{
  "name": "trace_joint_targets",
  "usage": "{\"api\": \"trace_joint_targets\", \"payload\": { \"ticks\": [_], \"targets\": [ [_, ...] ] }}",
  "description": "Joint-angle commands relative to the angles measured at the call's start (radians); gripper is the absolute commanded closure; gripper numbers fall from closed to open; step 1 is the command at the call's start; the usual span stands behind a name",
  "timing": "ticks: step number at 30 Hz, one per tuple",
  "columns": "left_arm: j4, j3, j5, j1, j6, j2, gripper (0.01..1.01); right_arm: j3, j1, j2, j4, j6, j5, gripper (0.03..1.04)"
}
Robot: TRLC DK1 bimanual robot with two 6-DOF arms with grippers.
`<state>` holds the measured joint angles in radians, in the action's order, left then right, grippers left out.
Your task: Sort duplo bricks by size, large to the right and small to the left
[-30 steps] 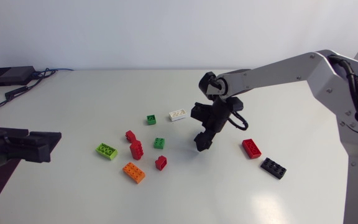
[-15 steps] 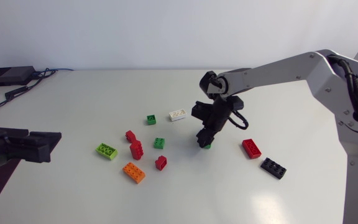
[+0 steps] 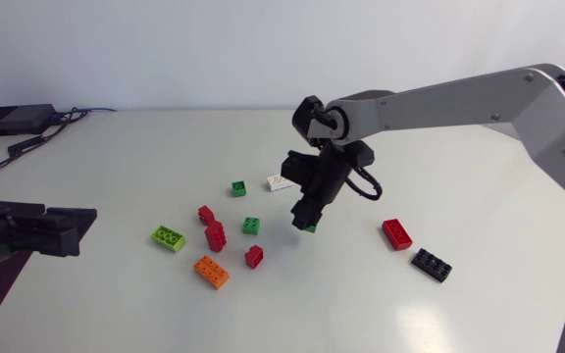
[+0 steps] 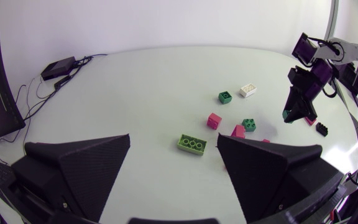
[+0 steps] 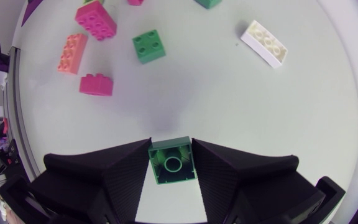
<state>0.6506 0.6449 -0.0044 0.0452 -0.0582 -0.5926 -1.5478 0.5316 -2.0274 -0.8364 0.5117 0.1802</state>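
My right gripper (image 3: 305,222) hangs just above the table's middle, shut on a small green brick (image 3: 310,227). The right wrist view shows that brick (image 5: 172,163) pinched between both fingers, underside up. Left of it lie a small green brick (image 3: 251,226), a small red brick (image 3: 254,257), two more red bricks (image 3: 215,236), a lime brick (image 3: 169,238) and an orange brick (image 3: 211,272). Behind are another small green brick (image 3: 238,188) and a white brick (image 3: 280,181). A long red brick (image 3: 397,233) and a black brick (image 3: 431,265) lie to the right. My left gripper (image 3: 84,228) stands open at the left edge, holding nothing.
A black box (image 3: 13,120) with cables sits at the back left corner. My right arm (image 3: 439,98) stretches over the right half of the table.
The right gripper closed on the small green brick, lifted it off the table and carried it a little to the left. The left arm has not moved.
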Motion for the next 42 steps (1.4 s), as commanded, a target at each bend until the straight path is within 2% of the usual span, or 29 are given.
{"api": "trace_joint_targets", "payload": {
  "ticks": [1, 12, 22, 24, 33, 34, 36, 38, 40, 42],
  "targets": [
    [0.012, -0.017, 0.003, 0.001, 0.011, 0.010, 0.052, 0.041, 0.050, 0.030, -0.026, -0.027, 0.004, 0.58],
    [0.018, -0.021, 0.004, -0.007, 0.006, 0.025, 0.052, 0.023, 0.215, 0.056, -0.072, -0.041, 0.022, 0.59],
    [0.020, -0.022, 0.006, -0.005, 0.008, 0.027, 0.052, 0.060, 0.298, 0.067, -0.078, -0.062, 0.047, 0.57],
    [0.020, -0.022, 0.007, -0.005, 0.009, 0.027, 0.052, 0.058, 0.303, 0.062, -0.078, -0.064, 0.047, 0.46],
    [0.020, -0.030, 0.012, -0.002, 0.011, 0.027, 0.052, 0.066, 0.340, 0.033, -0.078, -0.068, 0.047, 0.37],
    [0.023, -0.033, 0.015, 0.001, 0.011, 0.028, 0.052, 0.063, 0.337, 0.035, -0.078, -0.068, 0.047, 0.33],
    [0.030, -0.036, 0.017, 0.018, 0.008, 0.027, 0.052, 0.058, 0.317, 0.047, -0.087, -0.067, 0.045, 0.22],
    [0.034, -0.039, 0.017, 0.041, 0.008, 0.022, 0.052, 0.058, 0.283, 0.070, -0.093, -0.064, 0.045, 0.18],
    [0.038, -0.039, 0.044, 0.070, 0.004, 0.002, 0.052, 0.057, 0.234, 0.102, -0.098, -0.061, 0.044, 0.10],
    [0.035, -0.042, 0.058, 0.105, -0.022, -0.029, 0.052, 0.057, 0.179, 0.133, -0.101, -0.055, 0.044, 0.08]
  ]
}}
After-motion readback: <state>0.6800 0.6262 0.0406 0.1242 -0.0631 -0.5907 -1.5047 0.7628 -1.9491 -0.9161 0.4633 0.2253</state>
